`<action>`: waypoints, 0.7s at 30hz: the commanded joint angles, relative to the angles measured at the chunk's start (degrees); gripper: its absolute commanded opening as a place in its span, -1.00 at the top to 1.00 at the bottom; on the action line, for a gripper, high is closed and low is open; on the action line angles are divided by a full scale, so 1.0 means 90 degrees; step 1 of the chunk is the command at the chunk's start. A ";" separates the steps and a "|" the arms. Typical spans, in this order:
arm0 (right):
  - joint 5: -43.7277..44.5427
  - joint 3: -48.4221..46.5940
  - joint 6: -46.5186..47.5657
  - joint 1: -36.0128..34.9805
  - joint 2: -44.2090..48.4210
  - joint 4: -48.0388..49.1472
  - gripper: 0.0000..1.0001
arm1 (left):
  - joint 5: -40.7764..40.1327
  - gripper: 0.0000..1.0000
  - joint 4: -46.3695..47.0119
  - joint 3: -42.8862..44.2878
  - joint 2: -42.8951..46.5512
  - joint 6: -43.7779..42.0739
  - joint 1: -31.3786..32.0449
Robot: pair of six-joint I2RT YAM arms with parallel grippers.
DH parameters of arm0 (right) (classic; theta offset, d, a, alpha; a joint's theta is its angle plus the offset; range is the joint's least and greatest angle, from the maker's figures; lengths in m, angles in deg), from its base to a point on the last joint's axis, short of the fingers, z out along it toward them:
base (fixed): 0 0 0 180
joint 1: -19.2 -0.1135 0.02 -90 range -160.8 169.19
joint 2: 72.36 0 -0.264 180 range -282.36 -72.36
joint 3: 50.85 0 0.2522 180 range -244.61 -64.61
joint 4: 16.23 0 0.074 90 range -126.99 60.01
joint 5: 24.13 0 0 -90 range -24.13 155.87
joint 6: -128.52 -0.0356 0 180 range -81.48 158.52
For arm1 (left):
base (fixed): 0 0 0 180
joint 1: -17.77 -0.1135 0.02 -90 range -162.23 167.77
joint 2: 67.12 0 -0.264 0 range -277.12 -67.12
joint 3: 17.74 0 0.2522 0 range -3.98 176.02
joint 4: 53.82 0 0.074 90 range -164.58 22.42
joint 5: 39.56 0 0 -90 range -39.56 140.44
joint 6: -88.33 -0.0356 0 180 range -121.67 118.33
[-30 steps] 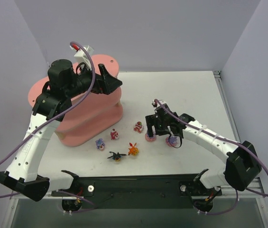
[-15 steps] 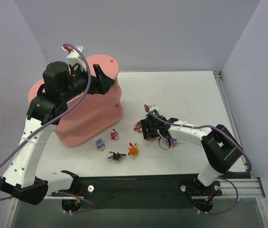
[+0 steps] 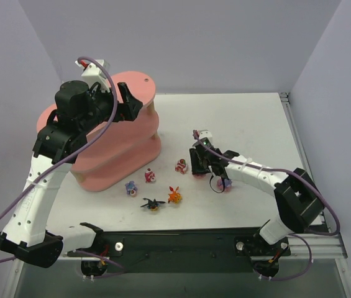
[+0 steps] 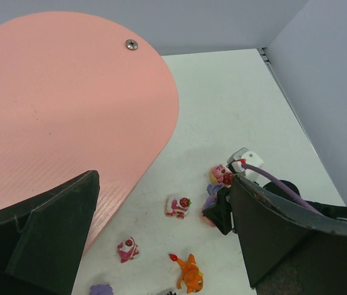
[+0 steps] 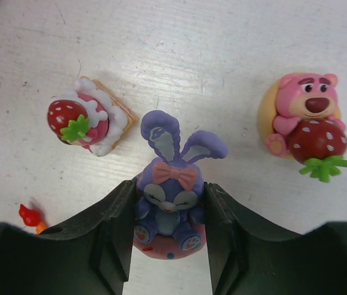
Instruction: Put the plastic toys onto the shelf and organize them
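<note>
The right gripper (image 5: pixel 169 200) jaws are pinching a purple bunny (image 5: pixel 168 184) standing on the counter (image 5: pixel 222 49) between a strawberry cake (image 5: pixel 87 123) and a pink bear (image 5: pixel 305 120). The left gripper (image 4: pixel 164 178) jaws are hanging wide apart above the shelf (image 4: pixel 56 104).

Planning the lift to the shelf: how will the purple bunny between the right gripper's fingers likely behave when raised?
The purple bunny looks like hard moulded plastic, so it is probably stiff and light. Its rounded, glossy body might slip or twist in the right gripper. Its wide pink base should stand steadily once released.
</note>
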 commanded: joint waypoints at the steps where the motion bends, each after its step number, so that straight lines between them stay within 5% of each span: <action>1: 0.0325 -0.0969 0.0049 -0.0047 0.0861 -0.0901 1.00 | -0.0534 -0.94 -0.0056 0.0277 0.0063 -0.0119 -0.0027; 10: 0.0003 -0.4064 0.0897 -0.0057 0.0863 -0.1596 1.00 | -0.1609 -0.95 -0.0485 0.0365 0.0111 0.0281 -0.0183; 21: -0.0953 -0.7326 0.1845 -0.0339 -0.1022 -0.1254 1.00 | -0.2059 -0.95 -0.0428 -0.0220 0.0794 0.0555 -0.0544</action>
